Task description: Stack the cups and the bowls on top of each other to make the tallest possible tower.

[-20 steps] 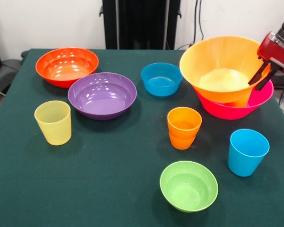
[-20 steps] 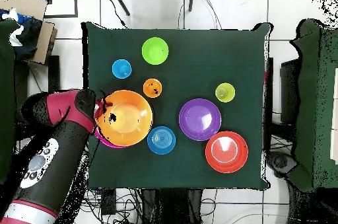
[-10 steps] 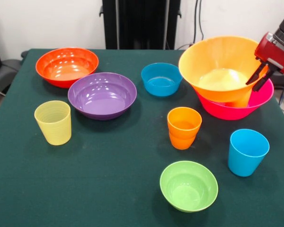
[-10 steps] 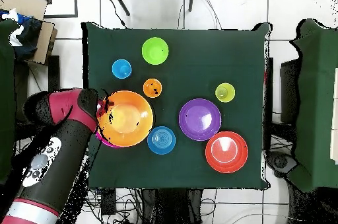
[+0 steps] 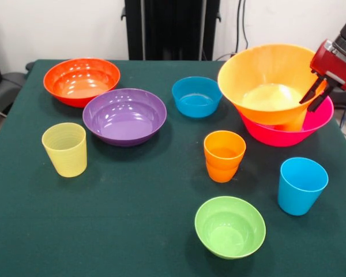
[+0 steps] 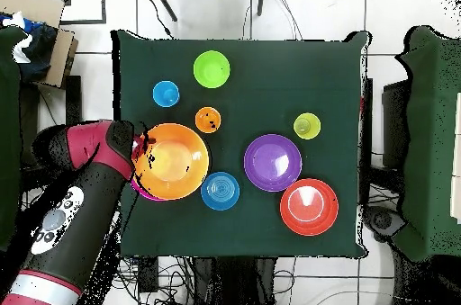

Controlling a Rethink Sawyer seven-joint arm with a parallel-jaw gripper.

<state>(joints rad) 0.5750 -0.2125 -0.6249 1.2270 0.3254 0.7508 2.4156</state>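
Tower start at the table's right edge, fingers on the orange bowl's rim.
Front view: gripper (image 5: pixel 315 93) comes in from the right, its two dark fingers (image 5: pixel 311 90) slanting down and pinching the right rim of the large orange bowl (image 5: pixel 265 81), which sits tilted in the hot pink bowl (image 5: pixel 317 124) near the table's (image 5: pixel 132 231) far right corner. Loose pieces: red-orange bowl (image 5: pixel 81 80), purple bowl (image 5: pixel 124 115), blue bowl (image 5: pixel 196 96), lime bowl (image 5: pixel 230 225), ribbed cup (image 5: pixel 64 148), orange cup (image 5: pixel 224 155), blue cup (image 5: pixel 301 184). Judgement: thin glossy plastic, light, stiff, slippery; rim pinch is the only real hold, expect sliding. Overhead view: arm (image 6: pixel 76 202) reaches diagonally from the base-side corner to the orange bowl (image 6: pixel 173 161), which hides most of the pink bowl.
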